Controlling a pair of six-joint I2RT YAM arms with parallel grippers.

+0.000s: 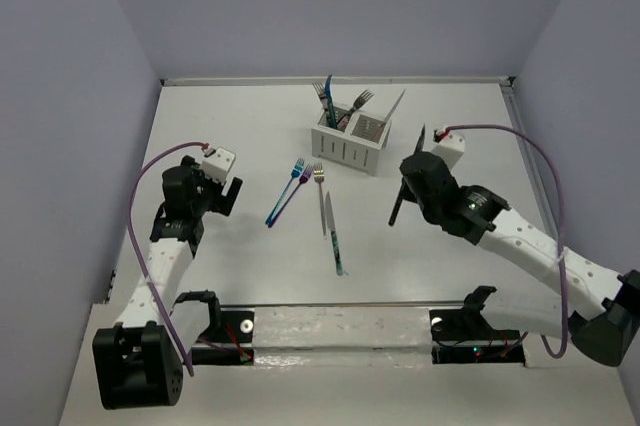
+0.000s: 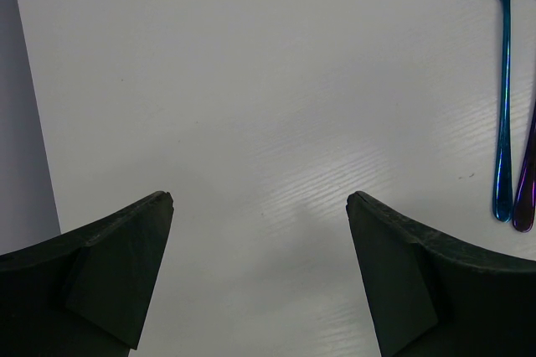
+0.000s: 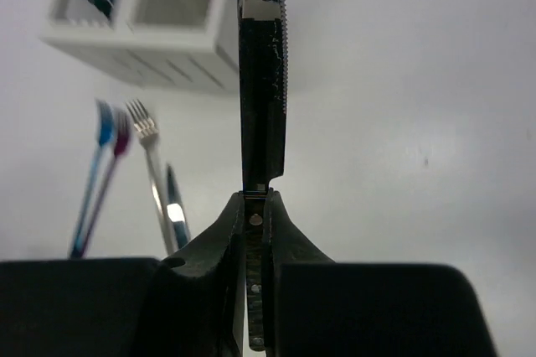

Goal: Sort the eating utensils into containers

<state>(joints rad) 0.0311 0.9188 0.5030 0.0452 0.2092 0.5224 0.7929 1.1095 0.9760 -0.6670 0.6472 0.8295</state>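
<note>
My right gripper (image 1: 410, 181) is shut on a dark table knife (image 1: 398, 208) and holds it above the table, right of the white caddy (image 1: 345, 151). In the right wrist view the knife (image 3: 262, 80) stands edge-on between my fingertips (image 3: 258, 194), pointing towards the caddy (image 3: 142, 34). The caddy holds forks (image 1: 330, 101) in its left compartment and a silver knife (image 1: 394, 108) leaning in its right one. On the table lie a blue fork (image 1: 285, 191), a purple fork (image 1: 297, 186), a silver fork (image 1: 320, 196) and a teal knife (image 1: 336, 244). My left gripper (image 1: 225, 196) is open and empty.
The left wrist view shows my open gripper (image 2: 260, 198) over bare white table, with the blue fork (image 2: 504, 80) and the purple fork's handle (image 2: 528, 181) at the right edge. Grey walls stand on three sides of the table.
</note>
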